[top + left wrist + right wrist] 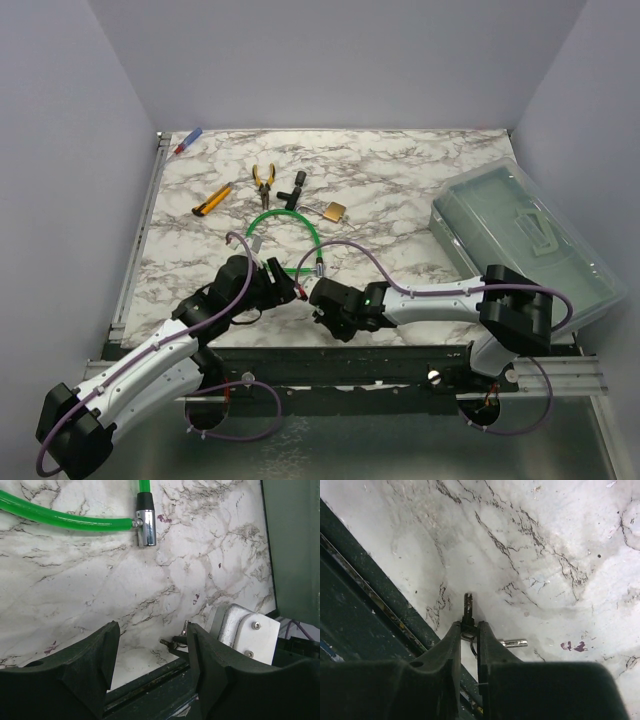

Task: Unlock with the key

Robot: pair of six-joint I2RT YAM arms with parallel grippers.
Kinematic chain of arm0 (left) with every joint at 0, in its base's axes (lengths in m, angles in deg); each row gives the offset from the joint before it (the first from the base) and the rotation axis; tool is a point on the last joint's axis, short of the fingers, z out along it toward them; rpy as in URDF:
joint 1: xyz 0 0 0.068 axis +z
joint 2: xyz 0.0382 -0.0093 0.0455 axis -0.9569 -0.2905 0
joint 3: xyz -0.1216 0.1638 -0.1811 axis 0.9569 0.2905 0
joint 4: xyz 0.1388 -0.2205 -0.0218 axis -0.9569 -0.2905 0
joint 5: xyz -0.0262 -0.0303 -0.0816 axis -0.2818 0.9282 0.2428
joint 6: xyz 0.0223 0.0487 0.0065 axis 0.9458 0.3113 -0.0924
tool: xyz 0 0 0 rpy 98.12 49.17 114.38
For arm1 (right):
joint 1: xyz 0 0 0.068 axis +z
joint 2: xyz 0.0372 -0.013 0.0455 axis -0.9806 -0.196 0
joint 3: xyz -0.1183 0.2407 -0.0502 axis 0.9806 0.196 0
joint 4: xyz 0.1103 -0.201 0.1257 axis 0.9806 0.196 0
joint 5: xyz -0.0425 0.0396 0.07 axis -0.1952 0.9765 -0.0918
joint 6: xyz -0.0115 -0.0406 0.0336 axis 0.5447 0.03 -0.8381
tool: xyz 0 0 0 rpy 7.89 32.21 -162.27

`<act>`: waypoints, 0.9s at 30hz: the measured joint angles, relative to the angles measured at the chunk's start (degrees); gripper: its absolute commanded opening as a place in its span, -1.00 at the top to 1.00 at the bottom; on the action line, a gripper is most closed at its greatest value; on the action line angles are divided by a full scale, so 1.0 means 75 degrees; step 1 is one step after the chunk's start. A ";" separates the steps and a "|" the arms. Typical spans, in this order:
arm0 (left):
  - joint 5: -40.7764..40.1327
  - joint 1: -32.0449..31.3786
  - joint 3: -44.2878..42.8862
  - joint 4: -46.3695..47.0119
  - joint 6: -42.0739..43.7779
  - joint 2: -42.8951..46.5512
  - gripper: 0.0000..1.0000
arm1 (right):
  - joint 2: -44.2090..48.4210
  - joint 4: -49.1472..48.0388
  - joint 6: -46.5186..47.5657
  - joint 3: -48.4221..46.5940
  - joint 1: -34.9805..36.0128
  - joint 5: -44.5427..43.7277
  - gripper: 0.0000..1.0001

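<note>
My right gripper (468,626) is shut on the head of a dark key (468,609), whose blade points out past the fingertips just above the marble table. A second silver key (514,642) on the same ring lies beside the fingers. In the top view the right gripper (322,298) is near the table's front edge, close to my left gripper (284,283). My left gripper (152,636) is open and empty, and the held key (175,641) shows next to its right finger. The green cable lock (290,232) with its black-and-silver lock end (145,520) lies just beyond.
A brass padlock (335,211), pliers (263,183), a black tool (293,189), a yellow utility knife (212,201) and a marker (187,142) lie at the back. A clear plastic box (525,240) stands at the right. The dark front rail (365,595) runs under both grippers.
</note>
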 measured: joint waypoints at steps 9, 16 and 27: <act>-0.0198 0.0003 0.0000 0.0000 -0.0064 0.0009 -0.23 | 0.0032 -0.0154 -0.0006 -0.0067 -0.0009 -0.0035 0.99; -0.0187 0.0000 0.0000 -0.0006 -0.0058 -0.0026 -0.23 | 0.0408 -0.0766 -0.0321 0.0420 -0.0009 -0.0108 0.99; 0.0157 0.0000 -0.0117 0.0067 -0.0003 -0.0029 -0.24 | 0.1215 -0.1556 -0.1177 0.1218 0.0000 -0.0460 0.99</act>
